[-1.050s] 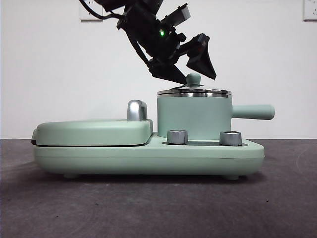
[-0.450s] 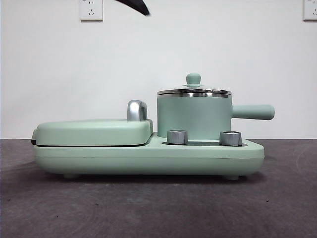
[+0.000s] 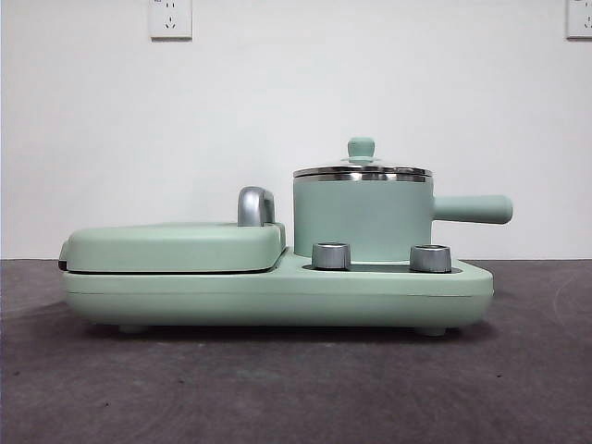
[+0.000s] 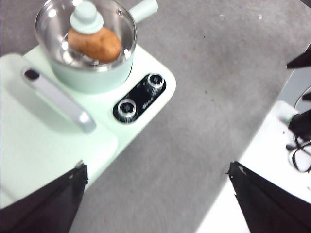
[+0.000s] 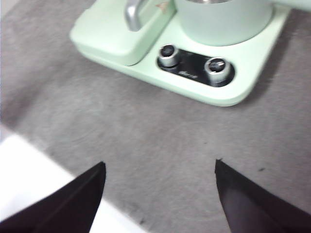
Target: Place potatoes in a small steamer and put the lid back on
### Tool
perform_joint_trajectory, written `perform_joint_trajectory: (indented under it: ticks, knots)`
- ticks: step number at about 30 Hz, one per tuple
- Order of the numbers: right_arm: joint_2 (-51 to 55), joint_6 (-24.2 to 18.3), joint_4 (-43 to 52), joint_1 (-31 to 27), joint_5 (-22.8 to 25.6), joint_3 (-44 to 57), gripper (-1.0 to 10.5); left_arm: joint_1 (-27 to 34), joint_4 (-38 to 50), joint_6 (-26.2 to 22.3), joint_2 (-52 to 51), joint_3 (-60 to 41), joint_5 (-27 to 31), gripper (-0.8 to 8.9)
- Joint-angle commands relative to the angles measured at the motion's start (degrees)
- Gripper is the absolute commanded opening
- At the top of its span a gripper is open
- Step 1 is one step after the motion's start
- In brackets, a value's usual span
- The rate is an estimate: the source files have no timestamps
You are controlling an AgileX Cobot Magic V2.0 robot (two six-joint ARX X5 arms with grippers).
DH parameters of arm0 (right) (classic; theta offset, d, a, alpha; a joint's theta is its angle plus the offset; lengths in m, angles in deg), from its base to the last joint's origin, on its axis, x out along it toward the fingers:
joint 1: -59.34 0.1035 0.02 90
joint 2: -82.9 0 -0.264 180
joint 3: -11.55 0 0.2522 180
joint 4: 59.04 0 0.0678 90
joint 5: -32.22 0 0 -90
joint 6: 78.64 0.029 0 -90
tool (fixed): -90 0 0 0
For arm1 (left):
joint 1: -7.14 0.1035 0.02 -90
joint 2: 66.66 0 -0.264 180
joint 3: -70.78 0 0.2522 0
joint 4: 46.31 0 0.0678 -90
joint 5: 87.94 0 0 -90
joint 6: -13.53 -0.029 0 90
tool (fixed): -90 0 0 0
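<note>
The small steamer [image 3: 363, 220] stands on the right half of the mint-green cooker base [image 3: 277, 291], its side handle pointing right. The glass lid [image 3: 362, 170] sits on its rim, with the knob on top. In the left wrist view the orange-brown potato [image 4: 99, 44] lies inside the steamer [image 4: 92, 80] under the lid [image 4: 86, 17]. My left gripper [image 4: 158, 194] is open and empty, high above the cooker's front. My right gripper [image 5: 160, 191] is open and empty, back over the grey table in front of the cooker. Neither gripper shows in the front view.
The flat griddle cover [image 3: 176, 245] with its chrome handle [image 3: 256, 205] fills the cooker's left half. Two steel dials [image 3: 331, 255] [image 3: 430, 257] sit in front of the steamer. White surfaces [image 4: 262, 160] border the grey table [image 3: 296, 388].
The arm that hovered over the lid's knob a second ago has lifted up and out of the front view. The lid and steamer have not moved.
</note>
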Motion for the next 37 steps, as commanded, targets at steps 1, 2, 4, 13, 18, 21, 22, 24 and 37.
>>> perform_joint_trajectory:
  ticks: [1, 2, 4, 13, 18, 21, 22, 24, 37]
  knots:
    - [-0.2, 0.7, 1.2, 0.3, -1.5, -0.3, 3.5, 0.0, 1.4, 0.7, -7.3, -7.3, -0.2, 4.59]
    - [-0.2, 0.7, 1.5, 0.3, -1.8, -0.2, 3.5, 0.0, 2.1, 1.5, -10.2, -10.5, -0.1, 4.59]
    - [-0.2, 0.7, 2.1, 0.3, -2.6, -0.3, 3.5, 0.0, 3.8, 3.4, -15.6, -16.3, -0.2, 4.59]
    - [-0.2, 0.5, 2.5, 0.3, -2.6, -0.3, 3.5, 0.0, 18.8, 11.0, -39.3, -38.7, 0.3, 4.59]
    - [-0.2, 0.6, 3.8, 0.3, -2.6, -0.3, 3.5, 0.0, 16.3, 11.1, -44.7, -42.6, 0.3, 3.62]
    - [-0.2, 0.7, 4.6, 0.3, -2.7, -0.3, 1.2, 0.0, 14.8, 11.0, -45.3, -42.6, 0.3, 0.11]
    - [-0.2, 0.3, 4.6, 0.3, -2.6, -0.3, -0.3, 0.0, 14.8, 11.0, -45.3, -42.6, 0.3, 0.21]
    - [-0.2, 0.2, 5.2, 0.3, -1.7, -0.3, 0.3, 0.0, 15.0, 11.0, -45.2, -42.6, 0.3, 0.07]
    - [-0.2, 0.3, 8.3, 0.3, -1.1, -0.3, 0.3, -0.1, 14.9, 11.0, -45.4, -42.6, 0.3, 0.07]
